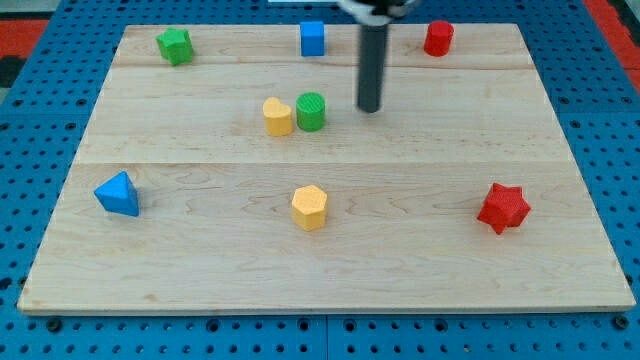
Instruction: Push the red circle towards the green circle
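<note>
Camera view finds our tip (369, 108), a bare rod touching nothing, just beside the green circle (311, 111) at its three o'clock, while the red circle (438, 38), likely light, stiff and slippery, wants pushing from its one o'clock side.

A pale wooden board (330, 260), made of planks with seams running across it, filled most of the view. Around the board on every side lay a blue perforated surface (40, 60) dotted with regular holes. Beyond the board's top right corner showed a red patch (612, 15). Light was even.
</note>
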Available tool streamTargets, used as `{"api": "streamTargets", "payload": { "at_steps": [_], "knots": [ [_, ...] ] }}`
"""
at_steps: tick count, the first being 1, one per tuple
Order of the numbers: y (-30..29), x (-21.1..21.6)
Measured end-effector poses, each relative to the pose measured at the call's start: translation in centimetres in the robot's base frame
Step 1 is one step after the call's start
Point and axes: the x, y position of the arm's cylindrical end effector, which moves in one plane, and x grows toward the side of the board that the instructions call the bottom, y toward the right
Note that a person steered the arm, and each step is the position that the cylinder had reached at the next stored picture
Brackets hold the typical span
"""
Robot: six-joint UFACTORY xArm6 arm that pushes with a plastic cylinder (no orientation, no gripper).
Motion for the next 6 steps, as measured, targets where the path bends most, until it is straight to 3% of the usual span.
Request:
{"api": "streamTargets", "payload": {
  "at_steps": [2, 3, 4, 5, 6],
  "knots": [
    [18.3, -9.5],
    [18.6, -14.3],
    [13.9, -13.9],
    [8.3, -10.5],
    [7.1, -11.8]
  ]
}}
